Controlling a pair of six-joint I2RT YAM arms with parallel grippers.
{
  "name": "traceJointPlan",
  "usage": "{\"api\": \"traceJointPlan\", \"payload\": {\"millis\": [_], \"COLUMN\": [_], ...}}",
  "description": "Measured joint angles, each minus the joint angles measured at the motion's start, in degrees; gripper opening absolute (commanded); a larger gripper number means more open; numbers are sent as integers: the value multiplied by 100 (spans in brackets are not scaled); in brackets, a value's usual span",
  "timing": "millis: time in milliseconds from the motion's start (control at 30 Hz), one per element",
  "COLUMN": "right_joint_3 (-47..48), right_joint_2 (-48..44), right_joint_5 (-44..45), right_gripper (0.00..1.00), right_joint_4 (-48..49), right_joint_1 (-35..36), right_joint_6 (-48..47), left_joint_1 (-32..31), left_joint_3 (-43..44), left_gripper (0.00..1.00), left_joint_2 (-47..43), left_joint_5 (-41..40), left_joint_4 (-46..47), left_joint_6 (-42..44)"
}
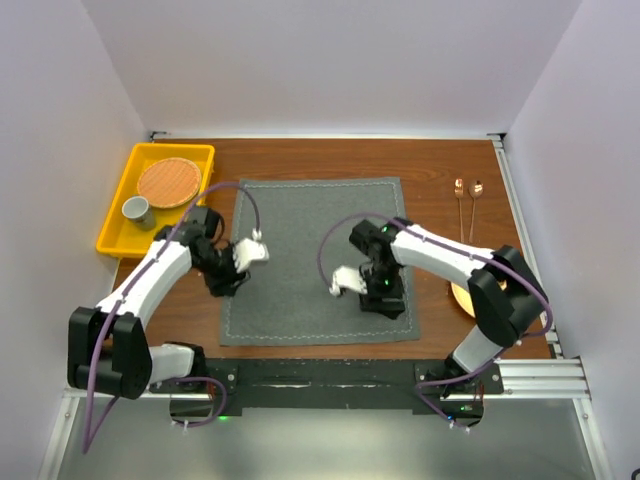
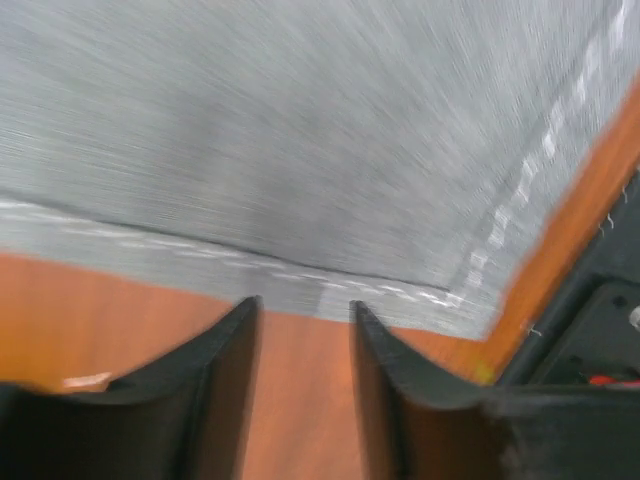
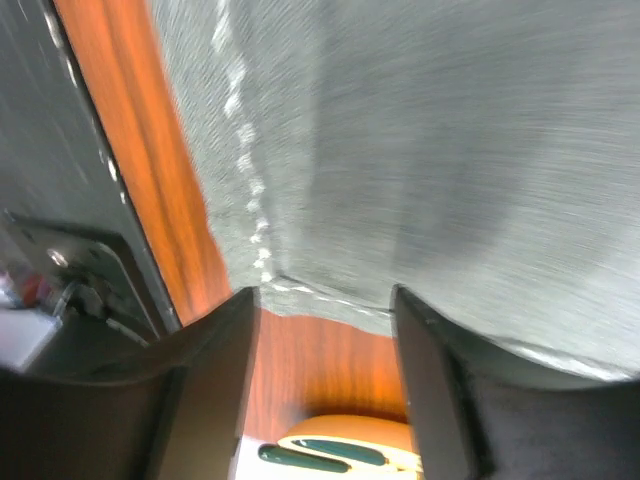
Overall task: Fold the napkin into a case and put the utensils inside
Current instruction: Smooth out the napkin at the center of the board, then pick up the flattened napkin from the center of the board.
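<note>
The napkin (image 1: 300,250) lay flat at centre frame on the desk (image 1: 440,160). Left pincer (image 2: 303,305) and right pincer (image 3: 325,295) hung released, empty, near its lower corners; unequal bites there could skew the fold.

Brown table (image 1: 300,160), grey napkin (image 1: 310,260) spread flat, yellow tray (image 1: 118,200), utensils (image 1: 467,205), orange plate (image 1: 458,295)

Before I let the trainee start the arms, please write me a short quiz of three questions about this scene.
1. True or false: the napkin lies flat and unfolded.
2. Fill in: the left claw and the right claw are both ____.
3. Where are the utensils? A on the napkin; B on the table, far right; C held in a claw.
Key: 1 true; 2 open; 3 B.
</note>
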Motion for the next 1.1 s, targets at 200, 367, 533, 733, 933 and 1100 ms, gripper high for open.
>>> {"api": "traceJointPlan", "payload": {"millis": [200, 367, 533, 733, 933, 1100], "right_joint_3": [2409, 3794, 4374, 7163, 7171, 6651], "right_joint_2": [-26, 85, 761, 3296, 4124, 4203], "right_joint_5": [-868, -835, 66, 68, -256, -223], "right_gripper": [86, 97, 98, 98, 88, 70], "right_joint_4": [203, 1469, 3036, 2898, 2465, 2433], "right_joint_1": [-1373, -2492, -2544, -2712, -3471, -3923], "right_joint_6": [903, 2243, 3438, 4006, 4085, 4011], "left_joint_1": [0, 0, 46, 404, 887, 955], "left_joint_3": [1773, 2728, 4024, 6339, 6474, 6577], "left_gripper": [100, 100, 100, 100, 84, 75], "left_joint_2": [15, 560, 2098, 4262, 4835, 5189], "left_joint_5": [387, 74, -619, -553, -293, -210], "left_joint_4": [866, 2337, 3333, 3110, 2900, 2841], "left_joint_6": [-1021, -2468, -4004, -4817, -4922, -4883]}}
